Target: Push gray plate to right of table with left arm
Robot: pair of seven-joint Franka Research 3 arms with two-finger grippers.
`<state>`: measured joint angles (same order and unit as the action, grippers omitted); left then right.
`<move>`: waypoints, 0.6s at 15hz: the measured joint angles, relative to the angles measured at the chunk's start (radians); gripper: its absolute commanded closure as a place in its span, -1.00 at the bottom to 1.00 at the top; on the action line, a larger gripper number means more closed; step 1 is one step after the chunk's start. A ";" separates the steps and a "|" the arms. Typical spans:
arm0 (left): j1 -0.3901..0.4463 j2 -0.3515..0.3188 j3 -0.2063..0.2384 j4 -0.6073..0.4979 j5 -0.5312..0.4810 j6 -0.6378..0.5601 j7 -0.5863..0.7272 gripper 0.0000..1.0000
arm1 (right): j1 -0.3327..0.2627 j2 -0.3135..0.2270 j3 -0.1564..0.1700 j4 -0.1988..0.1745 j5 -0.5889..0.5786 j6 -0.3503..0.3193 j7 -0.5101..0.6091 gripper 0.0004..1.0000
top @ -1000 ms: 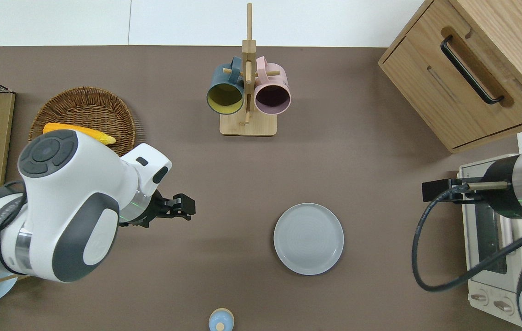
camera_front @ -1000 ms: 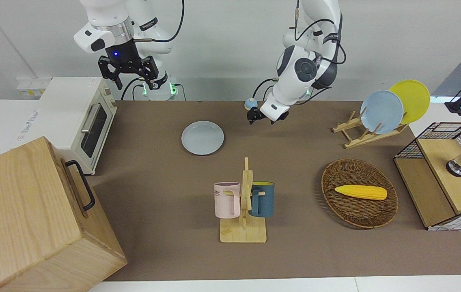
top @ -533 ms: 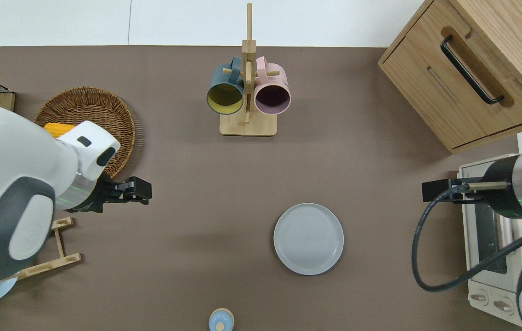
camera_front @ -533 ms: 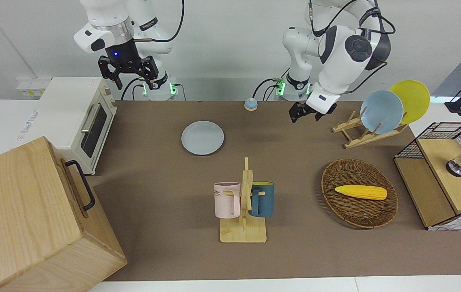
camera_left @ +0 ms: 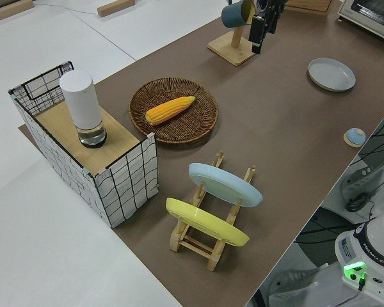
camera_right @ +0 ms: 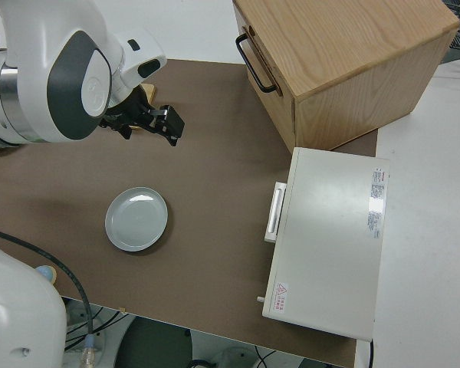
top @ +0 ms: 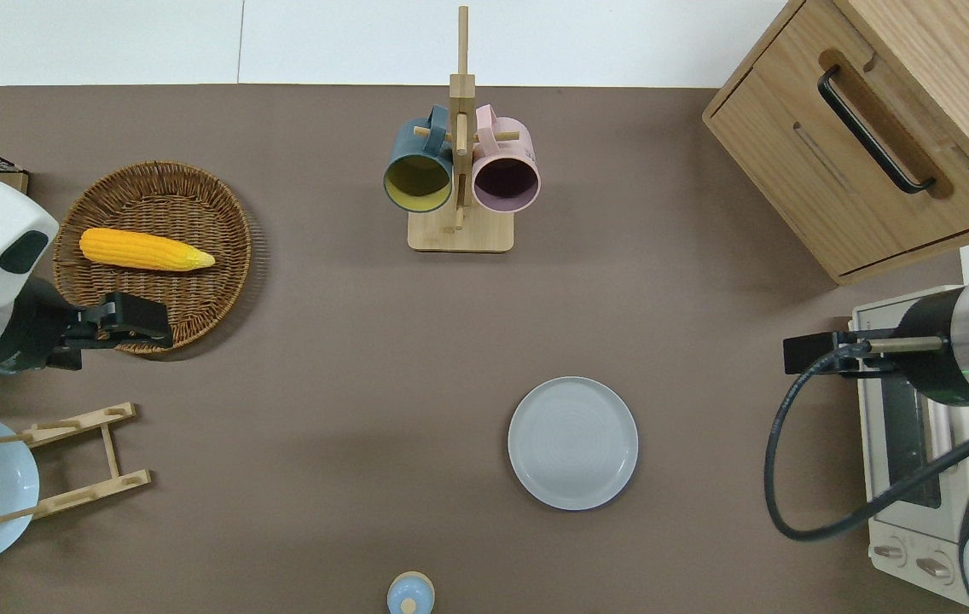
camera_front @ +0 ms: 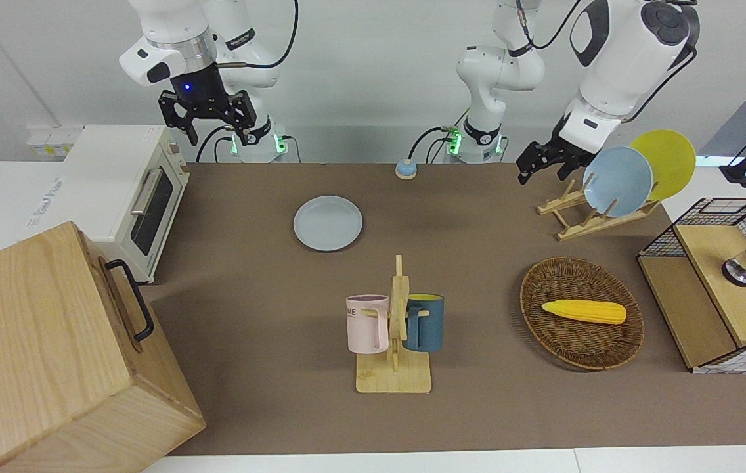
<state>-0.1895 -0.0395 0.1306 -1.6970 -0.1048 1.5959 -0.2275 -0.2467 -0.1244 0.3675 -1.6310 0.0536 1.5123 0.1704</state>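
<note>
The gray plate [camera_front: 328, 223] lies flat on the brown table [camera_front: 261, 276], toward the right arm's end; it also shows in the overhead view [top: 572, 443], the left side view [camera_left: 331, 74] and the right side view [camera_right: 136, 219]. My left gripper [camera_front: 523, 172] is open and empty, up in the air. In the overhead view it [top: 162, 321] is over the wicker basket's rim, well apart from the plate. My right gripper [camera_front: 213, 128] is open; that arm is parked.
A mug rack [camera_front: 396, 328] with a pink and a blue mug stands mid-table. A wicker basket [camera_front: 563, 348] holds a corn cob. A dish rack [camera_front: 583, 220] holds a light-blue and a yellow plate. A toaster oven [camera_front: 130, 190], a wooden cabinet [camera_front: 51, 355], a wire-framed box [camera_front: 721, 282] and a small blue bell [camera_front: 405, 169] are also there.
The left arm has swung away from the plate toward its own end of the table and risen. The gray plate and the right arm have not moved.
</note>
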 measured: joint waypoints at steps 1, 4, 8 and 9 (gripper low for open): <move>0.046 -0.001 -0.043 0.006 0.000 0.000 0.001 -0.98 | 0.000 0.000 0.000 0.000 0.000 0.000 0.000 -0.99; 0.171 -0.003 -0.196 0.015 0.049 -0.001 0.001 -0.98 | 0.000 0.000 0.000 0.000 0.000 0.000 0.000 -0.99; 0.193 -0.003 -0.230 0.016 0.081 -0.001 0.000 -0.98 | 0.000 0.000 0.000 0.000 0.000 0.000 0.000 -0.99; 0.197 -0.003 -0.230 0.016 0.081 -0.001 0.000 -0.98 | 0.000 0.000 0.000 0.000 0.000 0.000 0.000 -0.99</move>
<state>0.0080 -0.0422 -0.0989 -1.6810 -0.0240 1.5946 -0.2272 -0.2467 -0.1244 0.3675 -1.6310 0.0535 1.5123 0.1704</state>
